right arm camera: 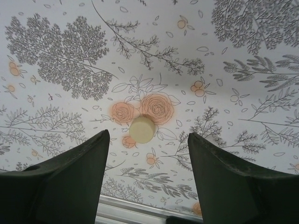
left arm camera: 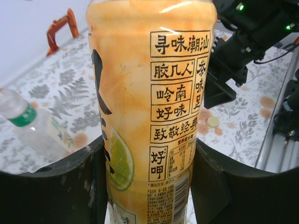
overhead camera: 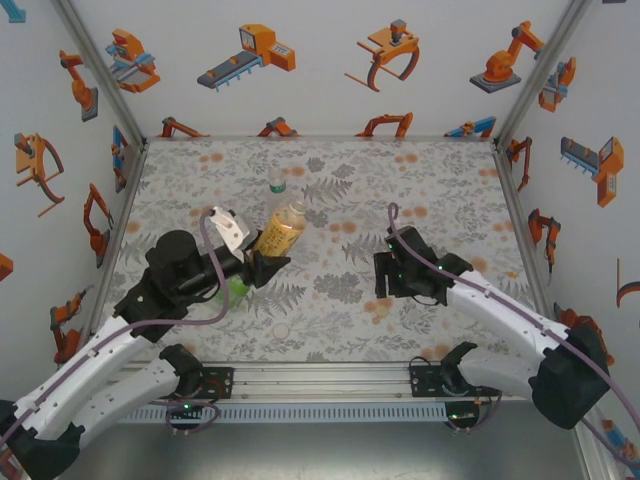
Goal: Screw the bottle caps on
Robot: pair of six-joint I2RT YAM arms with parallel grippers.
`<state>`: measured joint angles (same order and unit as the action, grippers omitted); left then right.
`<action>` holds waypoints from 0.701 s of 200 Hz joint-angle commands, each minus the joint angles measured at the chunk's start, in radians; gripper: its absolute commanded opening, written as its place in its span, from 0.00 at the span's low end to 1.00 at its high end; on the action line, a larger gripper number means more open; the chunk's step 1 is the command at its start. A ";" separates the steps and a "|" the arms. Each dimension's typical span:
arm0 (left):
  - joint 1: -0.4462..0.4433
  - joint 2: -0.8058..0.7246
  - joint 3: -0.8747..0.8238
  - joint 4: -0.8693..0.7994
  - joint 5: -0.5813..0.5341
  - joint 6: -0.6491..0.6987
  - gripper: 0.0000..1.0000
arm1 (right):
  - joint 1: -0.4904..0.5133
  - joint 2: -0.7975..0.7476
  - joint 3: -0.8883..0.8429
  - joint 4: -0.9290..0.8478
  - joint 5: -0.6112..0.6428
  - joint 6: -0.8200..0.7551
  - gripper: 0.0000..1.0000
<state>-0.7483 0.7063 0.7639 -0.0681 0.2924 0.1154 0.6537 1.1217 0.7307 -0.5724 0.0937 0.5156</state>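
My left gripper [overhead camera: 264, 262] [left arm camera: 147, 144] is shut on the amber-yellow bottle [overhead camera: 281, 230] [left arm camera: 149, 88], gripping its lower body and holding it tilted above the mat. The clear bottle [overhead camera: 277, 183] [left arm camera: 32, 126] is farther back. The green bottle [overhead camera: 238, 290] is partly hidden under my left arm. My right gripper [overhead camera: 384, 276] [right arm camera: 148, 136] is open and low over the mat. A pale bottle cap [right arm camera: 142, 129] [left arm camera: 213, 122] lies on the mat just beyond and between its fingertips, touching neither. Another bottle cap [overhead camera: 282, 329] lies near the front edge.
The flowered mat [overhead camera: 440, 190] covers the table inside white walls. A metal rail [overhead camera: 330, 375] runs along the near edge, close behind my right gripper's fingers [right arm camera: 70, 182].
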 commanded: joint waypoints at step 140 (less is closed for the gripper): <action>0.096 -0.087 0.015 -0.138 0.122 0.101 0.00 | 0.126 0.201 -0.025 0.040 0.063 0.129 0.53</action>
<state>-0.6594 0.6136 0.7555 -0.1886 0.4179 0.1902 0.7723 1.3201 0.7277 -0.5259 0.1192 0.6151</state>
